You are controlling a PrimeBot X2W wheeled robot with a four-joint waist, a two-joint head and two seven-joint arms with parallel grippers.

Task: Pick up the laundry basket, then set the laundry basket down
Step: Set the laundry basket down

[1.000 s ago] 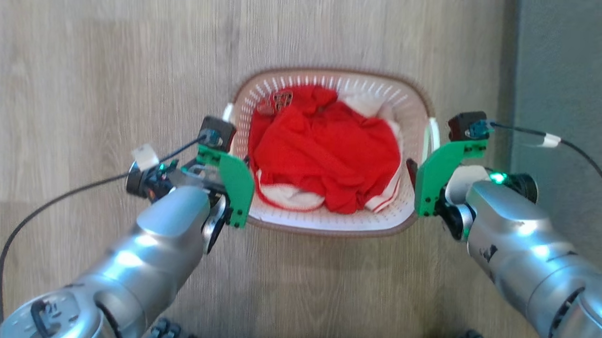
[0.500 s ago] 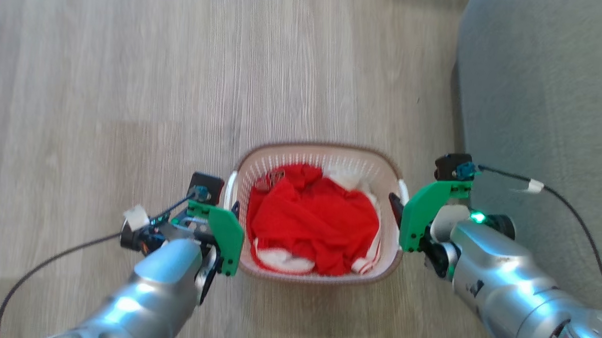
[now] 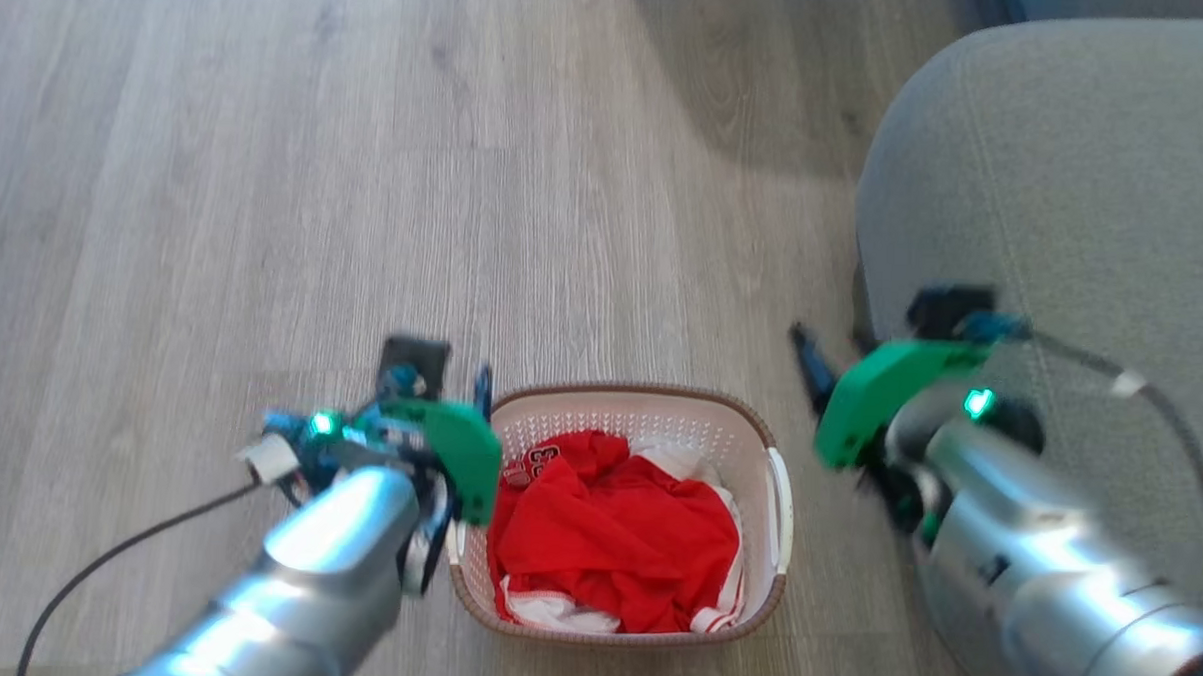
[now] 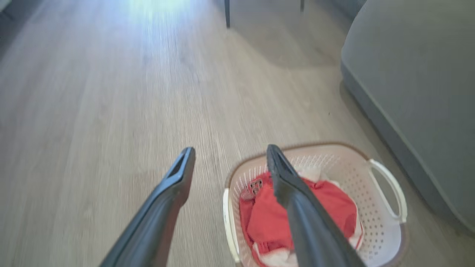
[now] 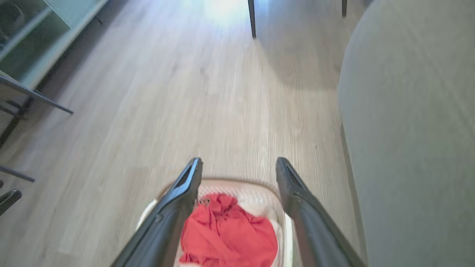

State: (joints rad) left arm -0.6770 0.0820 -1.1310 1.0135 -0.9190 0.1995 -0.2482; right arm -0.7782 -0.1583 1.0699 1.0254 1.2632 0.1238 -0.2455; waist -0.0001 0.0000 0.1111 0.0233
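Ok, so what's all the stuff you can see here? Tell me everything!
cream-white perforated plastic laundry basket with a brown rim: one, on the floor beside the sofa
crumpled red and white clothes: one heap, inside the basket
grey fabric sofa: one, at the right
pale wood-plank floor: one, under everything
thin dark furniture legs: two, far end of the floor
left claw: one, dark, open and empty, near the basket's left side
right claw: one, dark, open and empty, between basket and sofa
silver arms: two, bottom corners

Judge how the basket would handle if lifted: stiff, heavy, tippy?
The basket looks like perforated moulded plastic, so probably stiff. Its load is crumpled clothes, so likely light. Handles sit on opposite sides; lifting by one would probably tilt it.
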